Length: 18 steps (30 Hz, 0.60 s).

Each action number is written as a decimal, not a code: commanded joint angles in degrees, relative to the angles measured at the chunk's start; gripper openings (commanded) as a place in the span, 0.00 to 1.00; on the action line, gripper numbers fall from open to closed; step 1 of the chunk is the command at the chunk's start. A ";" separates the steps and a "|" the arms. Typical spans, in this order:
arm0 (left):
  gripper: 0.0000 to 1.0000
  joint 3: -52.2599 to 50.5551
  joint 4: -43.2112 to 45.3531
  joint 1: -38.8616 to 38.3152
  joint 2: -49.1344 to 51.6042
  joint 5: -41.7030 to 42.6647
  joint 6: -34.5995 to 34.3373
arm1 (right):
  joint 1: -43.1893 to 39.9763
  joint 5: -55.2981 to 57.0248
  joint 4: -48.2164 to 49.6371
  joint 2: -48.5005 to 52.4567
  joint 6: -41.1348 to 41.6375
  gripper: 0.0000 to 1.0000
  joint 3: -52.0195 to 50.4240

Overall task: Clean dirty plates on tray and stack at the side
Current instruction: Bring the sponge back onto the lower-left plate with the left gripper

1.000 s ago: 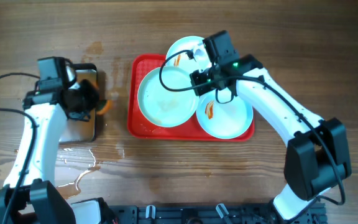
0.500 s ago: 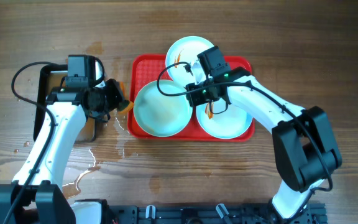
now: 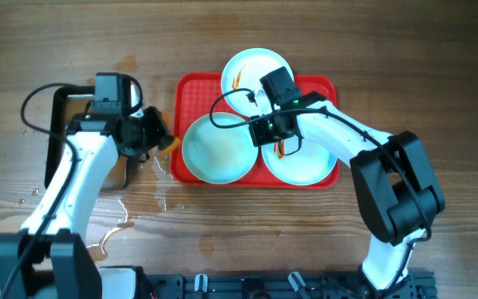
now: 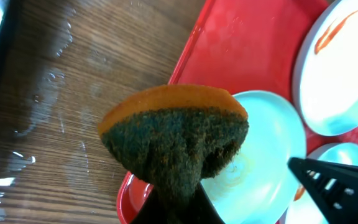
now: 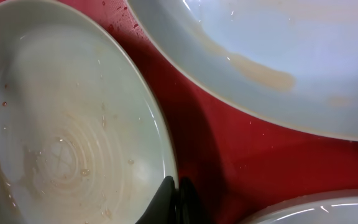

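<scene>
The red tray (image 3: 191, 90) holds three white plates. My right gripper (image 3: 260, 131) is shut on the right rim of the front-left plate (image 3: 217, 149), which has faint residue; the pinch shows in the right wrist view (image 5: 176, 199) on that plate (image 5: 61, 124). The far plate (image 3: 251, 71) and the front-right plate (image 3: 305, 162) carry orange-red smears. My left gripper (image 3: 150, 137) is shut on an orange sponge with a dark green face (image 4: 173, 134), held over the tray's left edge next to the front-left plate (image 4: 260, 162).
A black-rimmed metal pan (image 3: 59, 124) sits at the left behind my left arm. Water puddles (image 3: 114, 220) lie on the wooden table in front of it. The tray's bare red floor (image 5: 260, 162) shows between the plates.
My left arm has carried the sponge right, from over the pan to the tray's left edge. My right gripper has shifted the front-left plate slightly down and toward the front.
</scene>
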 commanded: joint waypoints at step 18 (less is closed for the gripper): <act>0.04 -0.66 6.49 -11.17 9.42 1.14 -6.86 | 0.09 -0.07 0.42 1.14 2.25 0.04 -0.13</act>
